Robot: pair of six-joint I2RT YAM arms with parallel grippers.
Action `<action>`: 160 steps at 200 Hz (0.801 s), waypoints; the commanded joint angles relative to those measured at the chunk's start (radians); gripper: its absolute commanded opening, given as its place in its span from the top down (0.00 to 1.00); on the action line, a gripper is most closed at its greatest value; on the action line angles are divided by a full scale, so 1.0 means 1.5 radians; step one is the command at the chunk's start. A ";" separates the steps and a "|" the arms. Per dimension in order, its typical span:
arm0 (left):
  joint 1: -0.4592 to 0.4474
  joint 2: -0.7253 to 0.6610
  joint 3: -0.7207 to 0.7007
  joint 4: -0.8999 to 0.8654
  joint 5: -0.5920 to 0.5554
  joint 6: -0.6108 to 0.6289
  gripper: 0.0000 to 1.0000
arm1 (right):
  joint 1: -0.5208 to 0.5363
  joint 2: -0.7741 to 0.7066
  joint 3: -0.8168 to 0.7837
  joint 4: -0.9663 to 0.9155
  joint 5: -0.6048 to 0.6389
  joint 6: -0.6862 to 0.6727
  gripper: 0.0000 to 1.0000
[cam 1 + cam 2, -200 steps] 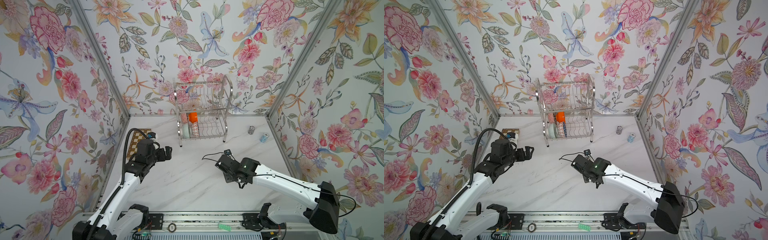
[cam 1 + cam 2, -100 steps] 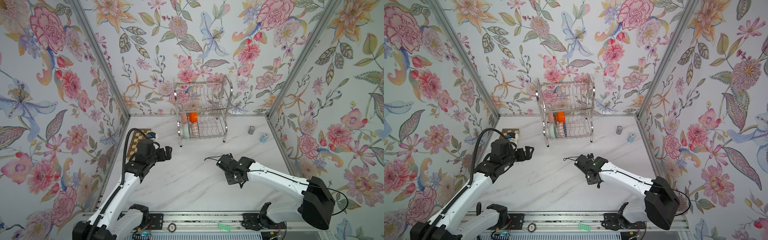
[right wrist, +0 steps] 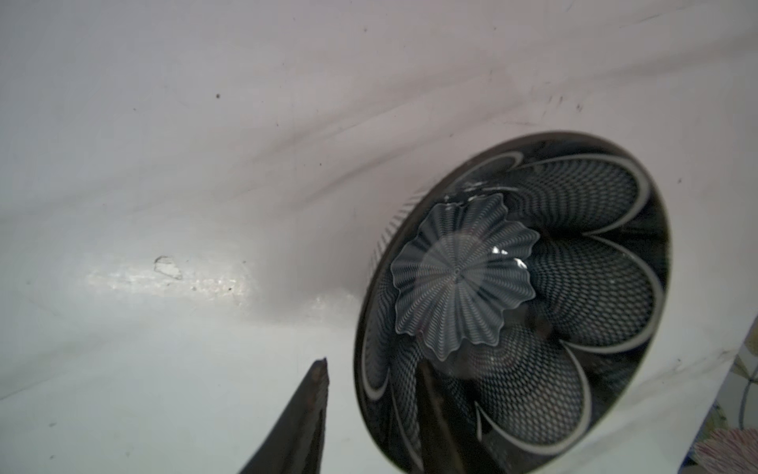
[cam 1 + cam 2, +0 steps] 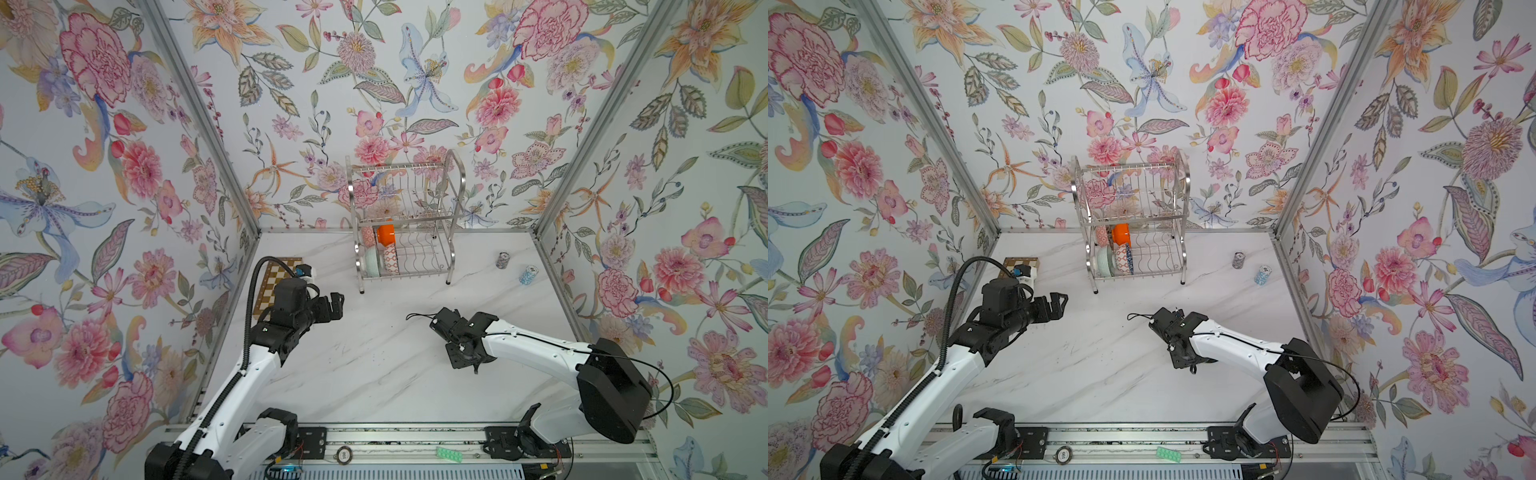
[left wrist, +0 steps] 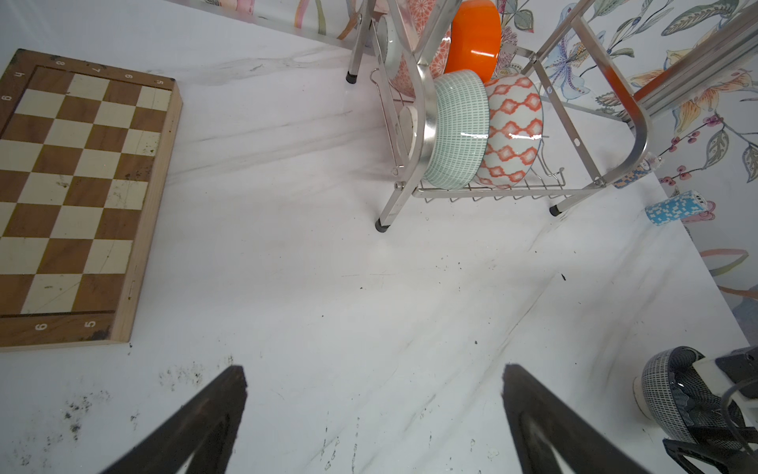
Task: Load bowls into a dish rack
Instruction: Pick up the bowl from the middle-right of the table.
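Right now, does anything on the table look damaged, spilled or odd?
Only surface wear: a small chipped patch in the tabletop near the dark flower-patterned bowl, and black smudges near the chessboard. Nothing spilled.

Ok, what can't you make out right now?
1. Right gripper on the dark navy bowl: the right wrist view's edge cuts off the contact; in both top views the arm covers it.
2. Dish rack: whatever stands behind the mint bowl is hidden by the rack's frame in the left wrist view, too small in both top views.
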 commanded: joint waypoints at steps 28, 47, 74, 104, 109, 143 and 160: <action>-0.007 -0.004 0.000 -0.009 -0.009 0.013 0.01 | -0.006 0.033 0.000 0.014 -0.004 -0.012 0.71; -0.007 -0.005 -0.001 -0.010 -0.010 0.013 0.01 | -0.007 0.046 0.001 0.019 -0.010 -0.015 0.74; -0.006 -0.004 0.000 -0.009 -0.009 0.013 0.01 | -0.009 0.053 0.002 0.022 -0.009 -0.017 0.79; -0.006 -0.003 0.001 -0.009 -0.009 0.014 0.01 | -0.011 0.054 0.009 0.022 -0.006 -0.021 0.86; -0.006 -0.004 0.001 -0.009 -0.009 0.014 0.01 | -0.012 0.054 0.010 0.021 -0.004 -0.023 0.86; -0.007 -0.004 0.000 -0.009 -0.010 0.015 0.01 | -0.018 0.047 0.020 0.010 0.004 -0.028 0.99; -0.006 -0.005 0.000 -0.009 -0.009 0.014 0.01 | -0.022 0.037 0.025 0.005 0.005 -0.030 1.00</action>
